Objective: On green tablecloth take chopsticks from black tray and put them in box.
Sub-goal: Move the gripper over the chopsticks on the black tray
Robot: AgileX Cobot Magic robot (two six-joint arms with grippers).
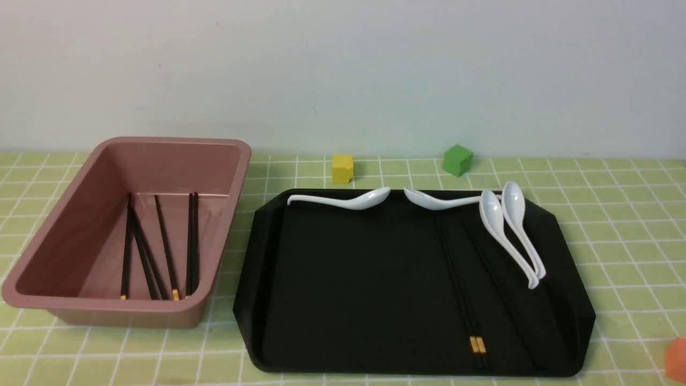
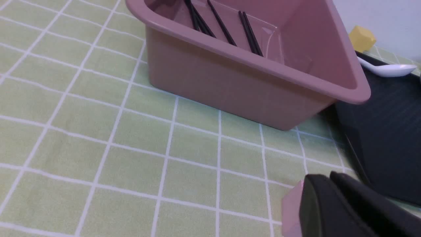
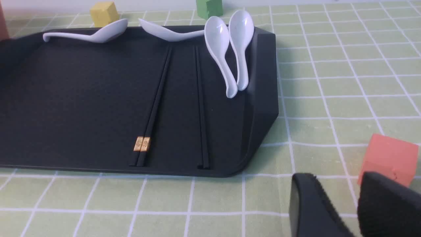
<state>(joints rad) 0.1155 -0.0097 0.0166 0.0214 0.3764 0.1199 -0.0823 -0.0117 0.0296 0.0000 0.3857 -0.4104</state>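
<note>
The left gripper is hovering low, its black fingers pressing together, aiming toward one o'clock. The right gripper is hovering low, its fingers standing apart, facing twelve o'clock.

The light yellow-green grid-checked cloth looked like soft, matt fabric. The large flat black plastic tray was matt and finely grained, dull beside the glossy white ceramic soup spoons. The deep dusty-pink plastic bin had a smooth, satin sheen. The thin black chopsticks looked smooth, with shiny gold bands.
</note>
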